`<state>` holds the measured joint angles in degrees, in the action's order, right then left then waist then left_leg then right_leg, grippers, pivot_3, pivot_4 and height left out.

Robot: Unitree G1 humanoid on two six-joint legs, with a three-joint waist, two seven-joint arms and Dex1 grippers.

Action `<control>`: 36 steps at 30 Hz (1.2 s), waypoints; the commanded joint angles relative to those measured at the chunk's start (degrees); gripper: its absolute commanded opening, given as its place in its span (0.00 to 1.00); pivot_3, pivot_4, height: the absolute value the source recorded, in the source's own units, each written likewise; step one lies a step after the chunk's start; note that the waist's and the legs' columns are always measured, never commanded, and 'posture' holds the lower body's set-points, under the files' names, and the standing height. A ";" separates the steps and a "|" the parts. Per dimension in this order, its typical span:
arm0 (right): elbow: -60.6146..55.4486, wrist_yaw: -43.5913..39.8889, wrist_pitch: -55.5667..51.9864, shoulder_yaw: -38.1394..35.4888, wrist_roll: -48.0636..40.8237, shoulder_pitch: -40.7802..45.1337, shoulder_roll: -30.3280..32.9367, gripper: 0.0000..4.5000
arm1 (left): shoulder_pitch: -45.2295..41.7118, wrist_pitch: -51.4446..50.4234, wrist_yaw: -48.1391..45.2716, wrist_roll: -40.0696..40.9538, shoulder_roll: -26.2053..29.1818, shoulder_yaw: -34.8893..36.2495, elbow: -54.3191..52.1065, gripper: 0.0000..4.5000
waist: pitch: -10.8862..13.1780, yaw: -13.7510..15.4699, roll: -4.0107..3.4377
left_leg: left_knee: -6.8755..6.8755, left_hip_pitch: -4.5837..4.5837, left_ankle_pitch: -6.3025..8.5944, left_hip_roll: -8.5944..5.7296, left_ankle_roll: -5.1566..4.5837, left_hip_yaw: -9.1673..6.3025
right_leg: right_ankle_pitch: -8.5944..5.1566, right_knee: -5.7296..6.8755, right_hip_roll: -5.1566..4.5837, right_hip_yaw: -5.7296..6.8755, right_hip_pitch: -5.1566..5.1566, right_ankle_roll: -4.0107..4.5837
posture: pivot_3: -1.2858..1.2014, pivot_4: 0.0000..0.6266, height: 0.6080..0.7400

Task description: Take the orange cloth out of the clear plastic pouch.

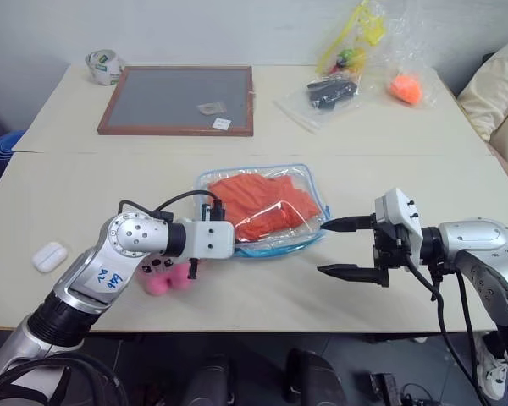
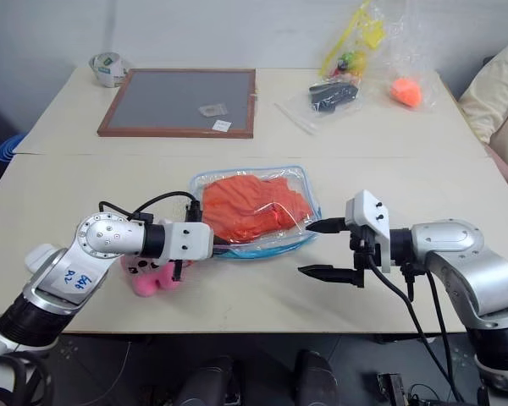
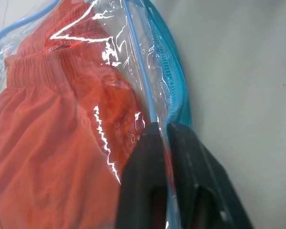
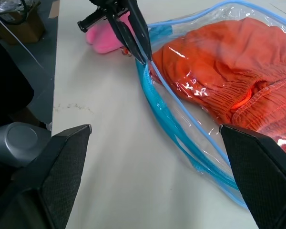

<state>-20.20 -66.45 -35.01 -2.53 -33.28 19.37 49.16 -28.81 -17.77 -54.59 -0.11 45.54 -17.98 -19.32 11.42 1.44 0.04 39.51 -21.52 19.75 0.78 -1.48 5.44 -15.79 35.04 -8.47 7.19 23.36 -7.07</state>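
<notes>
Pale tabletop (image 1: 85, 182) all around, and dead centre of the head view lies the clear plastic pouch (image 1: 315, 188), flat, with the orange cloth (image 1: 262, 203) fully inside it. My left gripper (image 3: 168, 131) is clamped on the pouch's near edge, both black fingers pinching the clear wall right beside the blue zipper (image 3: 178, 90). That's the anchor set. Over at the right of the frame my right gripper (image 1: 347, 247) hangs just off the pouch's right end, fingers spread wide and holding nothing, one tip almost at the blue edging. The pink plush toy (image 1: 169, 275) sits under my left wrist, lower left of centre.

So I judge we're at the opening step: pouch pinned, cloth not yet touched. Next move calls for the right fingers to find the mouth or zipper pull, then reach in for a fold of orange. Slippery vinyl, so the left pinch mustn't give.
</notes>
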 commanded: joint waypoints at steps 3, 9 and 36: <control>-1.29 -0.37 0.60 -0.88 -1.13 0.72 0.34 1.00 | 0.04 -0.93 1.47 -0.98 -1.05 1.84 -0.90 0.01 | 0.00 0.01 0.00 | 0.02 -0.02 0.01 0.01 -0.01 -0.01 | 0.00 0.00 0.00 0.01 0.00 0.00 | 0.52 0.24 1.00; -2.25 -0.97 1.62 0.14 -0.28 -0.08 0.39 1.00 | -0.68 -7.90 4.85 4.34 -5.49 7.57 -3.29 0.01 | 0.00 0.05 0.00 | 0.06 -0.03 0.01 0.04 -0.02 -0.03 | 0.00 0.02 0.00 0.01 0.00 0.00 | 0.52 0.24 1.00; 23.00 28.46 42.43 22.45 48.63 12.96 -15.96 0.36 | 0.63 -21.07 12.86 12.82 -9.91 13.97 -11.01 0.00 | -0.02 -0.59 0.03 | 0.21 -0.07 0.01 0.04 -0.01 -0.05 | 0.01 0.10 -0.01 0.01 0.01 -0.01 | 0.52 0.24 1.00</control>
<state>2.69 -40.49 4.16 19.92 12.72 31.45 33.54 -26.81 -39.10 -42.35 11.87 35.90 -4.57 -28.39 11.40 0.85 0.07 39.72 -21.60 19.76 0.83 -1.49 5.40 -15.79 35.14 -8.48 7.20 23.37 -7.08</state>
